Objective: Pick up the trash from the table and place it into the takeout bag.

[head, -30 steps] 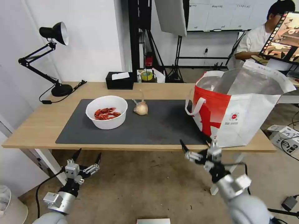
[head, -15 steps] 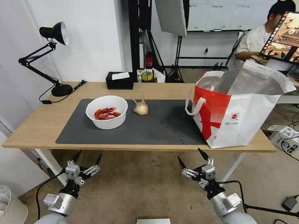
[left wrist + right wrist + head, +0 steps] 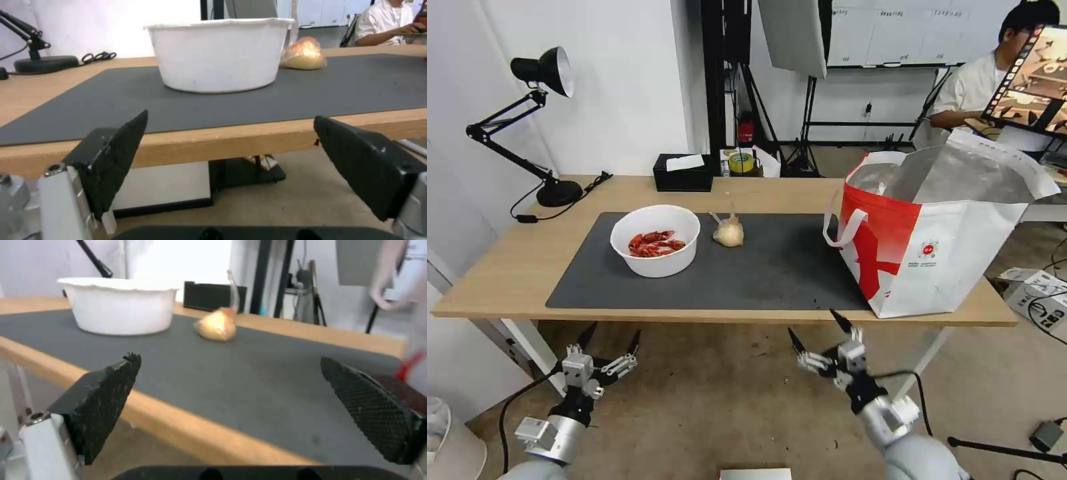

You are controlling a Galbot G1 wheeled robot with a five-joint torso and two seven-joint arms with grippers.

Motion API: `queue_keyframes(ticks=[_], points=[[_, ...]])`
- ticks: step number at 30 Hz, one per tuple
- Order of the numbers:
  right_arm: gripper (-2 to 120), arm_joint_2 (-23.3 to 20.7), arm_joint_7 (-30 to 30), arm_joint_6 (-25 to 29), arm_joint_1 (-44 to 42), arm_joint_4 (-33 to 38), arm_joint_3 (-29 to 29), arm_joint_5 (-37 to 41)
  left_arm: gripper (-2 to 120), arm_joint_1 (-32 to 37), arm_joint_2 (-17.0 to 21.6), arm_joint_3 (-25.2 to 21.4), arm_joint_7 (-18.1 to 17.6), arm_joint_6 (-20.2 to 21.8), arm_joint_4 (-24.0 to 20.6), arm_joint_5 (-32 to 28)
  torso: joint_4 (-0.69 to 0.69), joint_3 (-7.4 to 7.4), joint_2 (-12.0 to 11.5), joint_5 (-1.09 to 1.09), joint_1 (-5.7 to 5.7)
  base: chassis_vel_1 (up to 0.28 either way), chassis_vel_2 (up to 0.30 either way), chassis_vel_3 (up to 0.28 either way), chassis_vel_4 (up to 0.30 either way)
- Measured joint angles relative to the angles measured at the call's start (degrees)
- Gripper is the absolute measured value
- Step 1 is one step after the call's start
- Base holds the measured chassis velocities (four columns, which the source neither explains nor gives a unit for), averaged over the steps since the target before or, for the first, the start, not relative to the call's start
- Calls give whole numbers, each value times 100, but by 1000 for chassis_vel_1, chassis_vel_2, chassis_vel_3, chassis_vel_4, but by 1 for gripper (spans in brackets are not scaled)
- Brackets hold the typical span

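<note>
On the dark grey mat (image 3: pixel 760 273) of the light-wood table (image 3: pixel 514 267) stands a white round bowl (image 3: pixel 656 241) (image 3: pixel 218 55) (image 3: pixel 122 305) of red crayfish shells. Just to its right lies a small yellowish knotted plastic bag (image 3: pixel 728 232) (image 3: pixel 305 53) (image 3: pixel 217 327). The red-and-white takeout bag (image 3: pixel 940 230) stands open at the table's right end, foil lining showing. My left gripper (image 3: pixel 608 335) (image 3: pixel 229 160) hangs open below the table's front edge, under the bowl. Below the same edge, left of the bag, is my open right gripper (image 3: pixel 817 329) (image 3: pixel 231 406).
A black desk lamp (image 3: pixel 540 127) stands at the table's back left. A black tissue box (image 3: pixel 682 172) and a yellow tape roll (image 3: pixel 741 162) sit at the back edge. White table legs (image 3: pixel 537 350) flank the floor space under the front edge.
My right gripper has dropped from the takeout bag's lower front corner and moved left, below the table edge. The left gripper has barely moved.
</note>
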Motion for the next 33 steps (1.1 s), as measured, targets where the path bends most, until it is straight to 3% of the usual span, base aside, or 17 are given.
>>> queue_keyframes(ticks=[11,16,19,20,23,28,33], points=[[100,125,375,-545,2426,-689,-1389,766,100,78,-19,-94,-1,-3,-17,-8,0,1,0,-1,0,0,0,0,0],[100,569,619,-734,3598,-1479,-2054,1262,100,92,-19,-137,-2,-13,19,-15,-1,1,0,-2,1,0,0,0,0],[100,1180,780,-893,4409,-2383,-2442,1439,100,97,-25,-162,-1,-27,42,-23,0,0,0,0,0,0,0,0,0],[100,1180,780,-893,4409,-2383,-2442,1439,100,97,-25,-162,-1,-27,42,-23,0,0,0,0,0,0,0,0,0],[100,1683,836,-1038,5009,-3278,-2704,1519,100,112,-48,-188,-3,-57,72,-23,1,1,0,-1,1,0,0,0,0],[100,1982,860,-1247,5393,-3866,-2849,1556,100,118,-51,-238,-4,-81,96,-41,1,0,0,-2,1,0,0,0,0],[100,2497,846,-1776,5894,-4919,-3027,1652,100,136,-22,-321,-3,-119,153,-122,-1,1,0,-1,1,0,0,0,0]])
